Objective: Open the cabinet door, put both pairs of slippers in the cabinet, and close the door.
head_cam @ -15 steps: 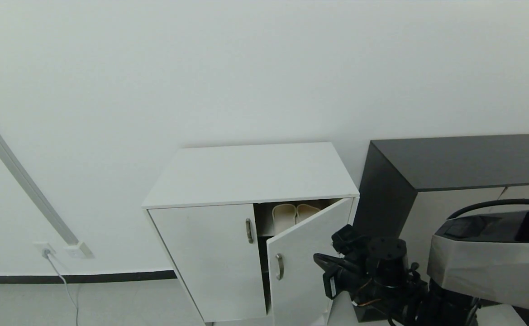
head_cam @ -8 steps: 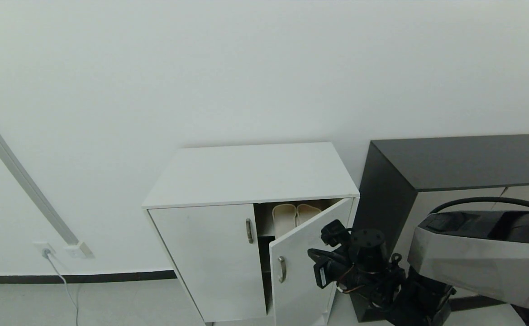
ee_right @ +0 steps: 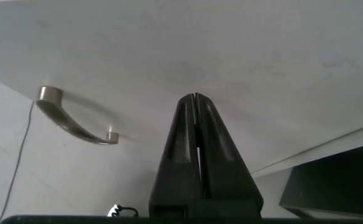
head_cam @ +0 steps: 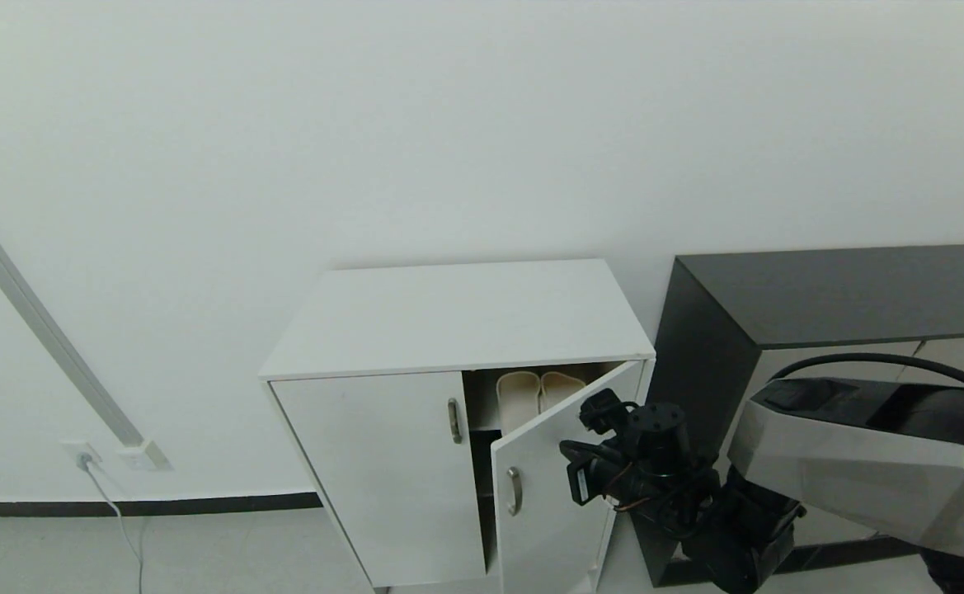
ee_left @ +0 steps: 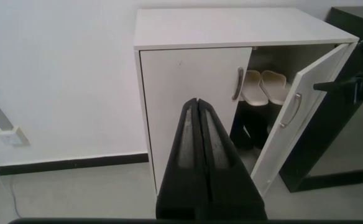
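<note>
I see a pair of cream slippers (head_cam: 531, 389) inside the white two-door cabinet (head_cam: 457, 318), with a black side table (head_cam: 844, 293) at its three o'clock.

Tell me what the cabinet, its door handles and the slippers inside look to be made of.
Cabinet: probably laminated board with a matte white finish; the panels are flat and even with thin square edges.
Door handles: likely brushed metal; curved silvery-grey bars with a dull sheen.
Slippers: possibly soft foam or rubber, cream and matte, with thick rounded edges; hard to be sure from here.

white cabinet (head_cam: 457, 318) | right door (head_cam: 541, 511) ajar — beige slippers (head_cam: 536, 393) side by side, upper shelf
</note>
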`<state>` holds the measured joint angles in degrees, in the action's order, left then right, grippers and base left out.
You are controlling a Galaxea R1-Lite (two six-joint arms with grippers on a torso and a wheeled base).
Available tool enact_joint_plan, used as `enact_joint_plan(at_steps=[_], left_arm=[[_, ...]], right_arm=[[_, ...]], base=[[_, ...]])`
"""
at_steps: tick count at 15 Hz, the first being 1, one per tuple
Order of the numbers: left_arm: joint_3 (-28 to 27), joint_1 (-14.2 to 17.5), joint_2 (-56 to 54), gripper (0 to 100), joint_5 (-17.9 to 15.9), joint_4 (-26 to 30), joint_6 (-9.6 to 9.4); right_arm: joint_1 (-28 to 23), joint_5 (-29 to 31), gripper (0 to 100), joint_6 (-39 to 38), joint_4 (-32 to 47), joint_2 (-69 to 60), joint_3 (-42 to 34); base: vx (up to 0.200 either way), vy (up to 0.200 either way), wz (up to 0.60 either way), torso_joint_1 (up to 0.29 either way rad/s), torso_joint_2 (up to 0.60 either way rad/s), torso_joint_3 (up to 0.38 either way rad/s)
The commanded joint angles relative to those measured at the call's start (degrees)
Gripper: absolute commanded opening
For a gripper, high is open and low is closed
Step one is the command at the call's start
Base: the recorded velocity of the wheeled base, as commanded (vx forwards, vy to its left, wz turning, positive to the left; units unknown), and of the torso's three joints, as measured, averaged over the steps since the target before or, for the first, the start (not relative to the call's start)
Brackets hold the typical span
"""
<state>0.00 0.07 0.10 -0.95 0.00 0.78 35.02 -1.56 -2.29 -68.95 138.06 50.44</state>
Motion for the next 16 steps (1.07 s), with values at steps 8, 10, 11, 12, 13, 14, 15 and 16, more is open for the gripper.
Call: enact_joint_plan(at_steps=[8,10,11,12,13,14,15,16], left_arm=[[0.0,0.0,0.0,0,0.0,0.0,0.01],[0.0,0.0,0.0,0,0.0,0.0,0.01],[0.0,0.0,0.0,0,0.0,0.0,0.01],[0.0,0.0,0.0,0,0.0,0.0,0.01],[0.0,0.0,0.0,0,0.0,0.0,0.01],[0.0,0.0,0.0,0,0.0,0.0,0.01],[0.0,0.0,0.0,0,0.0,0.0,0.01],[0.0,0.0,0.0,0,0.0,0.0,0.01]], right_arm=[[-1.3,0.3,0,0.0,3.8,2.4,6.9],[-1.6,0.4,0,0.0,4.4,3.0,8.1],[-1.7,0.4,0,0.0,4.4,3.4,8.8],[-1.8,0.4,0,0.0,4.5,3.9,9.6],[-2.1,0.4,0,0.0,5.2,4.5,11.0],[-2.2,0.4,0,0.0,6.3,4.8,12.1],[-2.5,0.4,0,0.0,7.3,5.1,13.2],[-2.7,0.4,0,0.0,7.6,5.7,14.3]], base=[[0.0,0.0,0.0,0.0,0.0,0.0],[0.0,0.0,0.0,0.0,0.0,0.0],[0.0,0.0,0.0,0.0,0.0,0.0],[0.0,0.0,0.0,0.0,0.0,0.0],[0.0,0.0,0.0,0.0,0.0,0.0],[0.0,0.0,0.0,0.0,0.0,0.0],[0.0,0.0,0.0,0.0,0.0,0.0],[0.0,0.0,0.0,0.0,0.0,0.0]])
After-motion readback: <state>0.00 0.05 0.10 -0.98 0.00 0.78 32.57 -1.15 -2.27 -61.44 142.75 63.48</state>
